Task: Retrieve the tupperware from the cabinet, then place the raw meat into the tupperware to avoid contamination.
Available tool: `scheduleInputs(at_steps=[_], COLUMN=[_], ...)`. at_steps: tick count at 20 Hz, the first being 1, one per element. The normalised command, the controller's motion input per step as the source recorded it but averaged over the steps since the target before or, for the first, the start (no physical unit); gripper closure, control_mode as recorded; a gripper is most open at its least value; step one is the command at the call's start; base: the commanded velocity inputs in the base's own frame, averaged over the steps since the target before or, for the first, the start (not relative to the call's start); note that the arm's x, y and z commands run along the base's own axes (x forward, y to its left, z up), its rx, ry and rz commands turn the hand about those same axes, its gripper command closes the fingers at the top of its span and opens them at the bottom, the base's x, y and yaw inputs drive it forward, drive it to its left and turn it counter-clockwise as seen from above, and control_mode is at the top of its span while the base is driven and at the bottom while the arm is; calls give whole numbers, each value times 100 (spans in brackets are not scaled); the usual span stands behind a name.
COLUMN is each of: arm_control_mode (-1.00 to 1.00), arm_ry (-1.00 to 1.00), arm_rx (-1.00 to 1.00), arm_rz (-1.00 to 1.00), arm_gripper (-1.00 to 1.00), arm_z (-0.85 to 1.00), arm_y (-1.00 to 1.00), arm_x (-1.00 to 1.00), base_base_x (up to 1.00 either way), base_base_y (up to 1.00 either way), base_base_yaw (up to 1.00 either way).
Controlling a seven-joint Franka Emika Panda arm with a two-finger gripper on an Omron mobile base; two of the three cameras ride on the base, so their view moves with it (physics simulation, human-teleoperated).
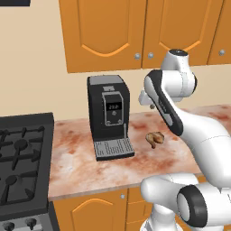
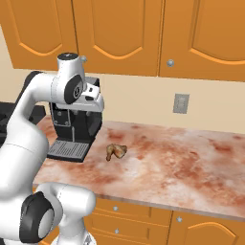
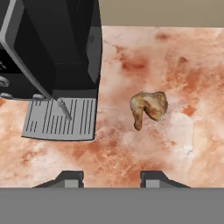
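Note:
The raw meat (image 1: pixel 155 138) (image 2: pixel 116 151) (image 3: pixel 149 107), a tan-brown drumstick, lies on the marbled counter (image 1: pixel 81 162) just right of the coffee machine's drip tray. My gripper (image 3: pixel 111 177) hangs well above the counter, looking down; its fingers stand apart with nothing between them. The meat lies ahead and to the right of the fingertips in the hand view. In the base views the hand (image 1: pixel 145 97) (image 2: pixel 94 97) sits beside the coffee machine's top. Above, the cabinet (image 1: pixel 108 31) (image 2: pixel 115 33) has both arched doors closed. The tupperware is out of view.
A tall black coffee machine (image 1: pixel 108 115) (image 2: pixel 72 124) (image 3: pixel 52 48) stands on the counter left of the meat. A black stove (image 1: pixel 22 162) fills the far left. A wall outlet (image 2: pixel 181 103) sits on the backsplash. The counter stretches bare to the right (image 2: pixel 191 158).

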Motion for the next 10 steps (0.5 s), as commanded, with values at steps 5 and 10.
scheduleInputs(at_steps=[5,10], arm_control_mode=[-100,-100], arm_ry=[-8,-18], arm_rx=[2,4], arm_rz=[0,0], arm_gripper=[-100,-100], arm_z=[4,24], arm_y=[0,0], arm_x=[-3,-5], base_base_x=[0,0], base_base_y=[0,0], base_base_yaw=[0,0])
